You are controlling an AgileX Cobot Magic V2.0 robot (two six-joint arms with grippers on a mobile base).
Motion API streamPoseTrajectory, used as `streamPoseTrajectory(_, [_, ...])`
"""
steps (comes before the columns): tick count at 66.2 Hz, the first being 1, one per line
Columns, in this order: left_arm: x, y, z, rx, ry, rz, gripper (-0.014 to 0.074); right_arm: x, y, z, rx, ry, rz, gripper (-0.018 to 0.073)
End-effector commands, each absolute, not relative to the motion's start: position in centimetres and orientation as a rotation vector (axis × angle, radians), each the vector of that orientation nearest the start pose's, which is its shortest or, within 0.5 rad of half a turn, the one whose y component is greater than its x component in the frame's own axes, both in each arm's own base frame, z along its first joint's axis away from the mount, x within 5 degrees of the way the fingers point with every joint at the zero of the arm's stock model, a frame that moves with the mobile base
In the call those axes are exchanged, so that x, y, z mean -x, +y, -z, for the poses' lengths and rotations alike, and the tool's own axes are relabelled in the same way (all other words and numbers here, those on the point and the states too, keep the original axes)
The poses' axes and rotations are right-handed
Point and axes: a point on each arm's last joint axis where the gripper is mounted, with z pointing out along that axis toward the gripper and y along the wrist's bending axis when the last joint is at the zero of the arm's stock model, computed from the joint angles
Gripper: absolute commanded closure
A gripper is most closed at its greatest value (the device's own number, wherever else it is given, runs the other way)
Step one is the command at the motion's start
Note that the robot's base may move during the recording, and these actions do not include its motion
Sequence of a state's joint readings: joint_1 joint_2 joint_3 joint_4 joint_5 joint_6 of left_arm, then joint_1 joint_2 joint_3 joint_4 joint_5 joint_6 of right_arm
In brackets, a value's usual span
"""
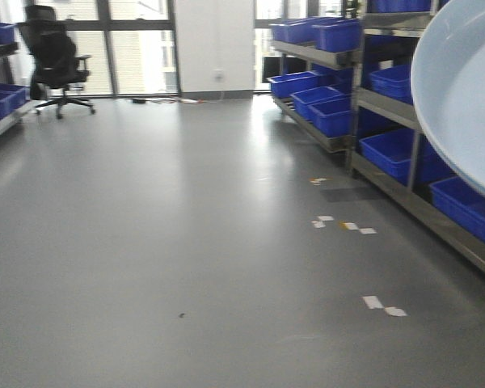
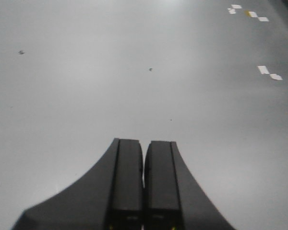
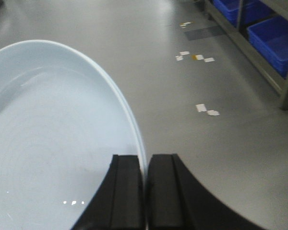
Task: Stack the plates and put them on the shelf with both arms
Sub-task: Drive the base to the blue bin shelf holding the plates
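So the right gripper (image 3: 145, 163) is clamped on the rim of the plate (image 3: 53, 143). The edge runs right down into the slit between the two black fingers (image 3: 127, 191), which are squeezed onto it from either side. The plate is up in the air over the grey floor (image 1: 186, 242), not resting on anything, and it's tilted so you look into its pale bluish-white inside. There's a double line along the rim, but I honestly can't tell if that's two plates stacked or just one.

In the front view the plate fills the top right corner. It sits in front of the metal shelf rack (image 1: 388, 101) along the right side, which is loaded with blue bins (image 1: 331, 113).

The left gripper (image 2: 144, 146) has its fingers pressed together with nothing between them, just pointing out over bare floor.

Other stuff: some white tape scraps (image 1: 384, 305) stuck to the floor near the rack, and a black office chair (image 1: 56, 56) back by the windows.
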State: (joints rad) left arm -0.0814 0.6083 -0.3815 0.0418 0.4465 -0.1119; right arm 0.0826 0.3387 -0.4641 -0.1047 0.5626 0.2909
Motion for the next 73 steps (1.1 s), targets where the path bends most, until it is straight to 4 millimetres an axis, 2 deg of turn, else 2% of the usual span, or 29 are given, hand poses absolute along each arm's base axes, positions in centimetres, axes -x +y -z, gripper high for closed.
streamPoseTrajectory(1, [-12.2, -0.91, -26.83, 0.0, 2.052, 0.086, 0.0513, -7.41, 0.11, -31.45, -0.137, 1.793, -0.145, 0.0503])
streamPoseTrajectory(73, [-12.26, -0.91, -26.77, 0.0, 2.058, 0.086, 0.0513, -7.51, 0.12, -31.4, -0.137, 1.8, -0.145, 0.0503])
